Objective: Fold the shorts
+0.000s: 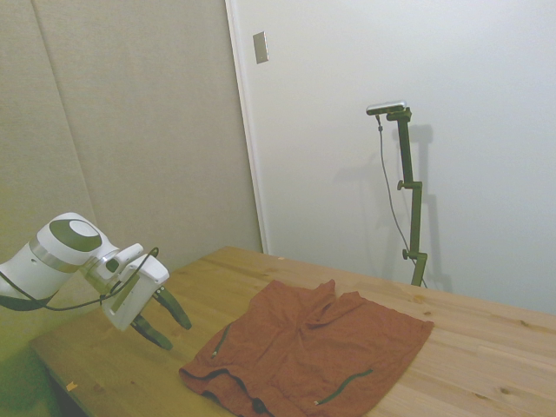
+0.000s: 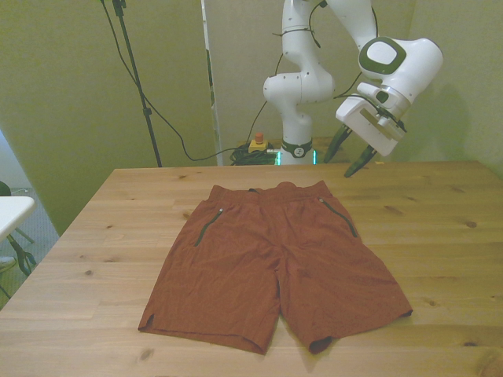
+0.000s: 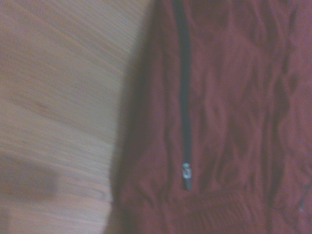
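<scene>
The rust-red shorts (image 2: 275,259) lie spread flat on the wooden table, waistband toward the far edge and both legs toward the near edge, with a dark zipper pocket on each side. In the side view the shorts (image 1: 313,352) show wrinkled, with the waistband at the near end. My gripper (image 2: 347,154) hangs tilted in the air above the far edge, off the waistband corner on the front view's right, open and holding nothing. From the side, the gripper (image 1: 165,321) sits low, beside the shorts. The wrist view shows a zipper pocket (image 3: 184,97) and bare wood.
The wooden table (image 2: 94,259) has bare wood all round the shorts. A white object (image 2: 12,212) stands off the table at the front view's left. Cables trail behind the table's far edge.
</scene>
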